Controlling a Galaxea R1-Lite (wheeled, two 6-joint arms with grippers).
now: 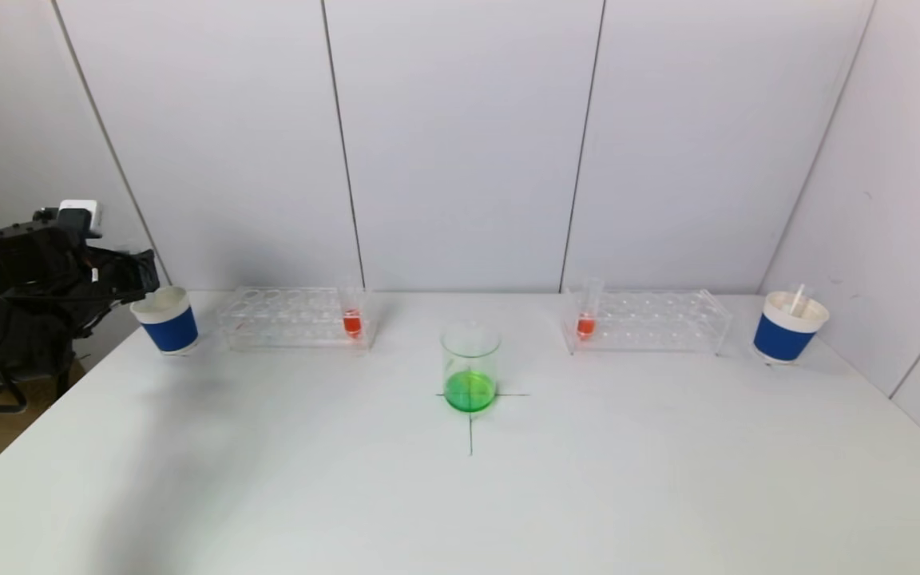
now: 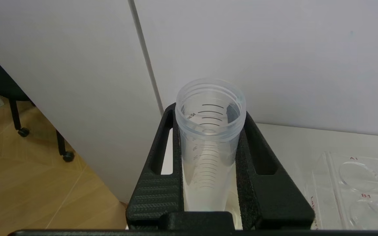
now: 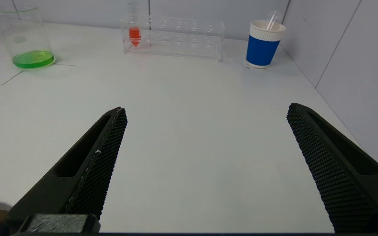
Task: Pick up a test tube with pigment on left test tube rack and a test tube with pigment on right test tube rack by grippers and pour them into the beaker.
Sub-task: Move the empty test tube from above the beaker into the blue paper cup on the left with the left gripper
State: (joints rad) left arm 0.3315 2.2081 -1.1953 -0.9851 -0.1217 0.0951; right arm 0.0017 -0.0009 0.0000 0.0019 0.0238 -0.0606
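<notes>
The left claw (image 2: pixel 208 196) is clenched on an empty tube (image 2: pixel 208 144), light, slick clear plastic, best gripped below its threaded rim; it hangs over the left cup (image 1: pixel 166 319). Readable: "30" on the tube, "A1" and "B1" on the rack (image 2: pixel 356 183) beside the claw. The right claw (image 3: pixel 205 157) is released, its pigment tube (image 3: pixel 134 34) well ahead

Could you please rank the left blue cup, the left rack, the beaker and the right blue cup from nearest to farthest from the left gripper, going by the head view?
From the left gripper, shut on an empty tube:
1. Left blue cup, just below it at the table's left end.
2. Left rack, beside that cup.
3. Beaker, table centre.
4. Right blue cup, far right end.
</notes>
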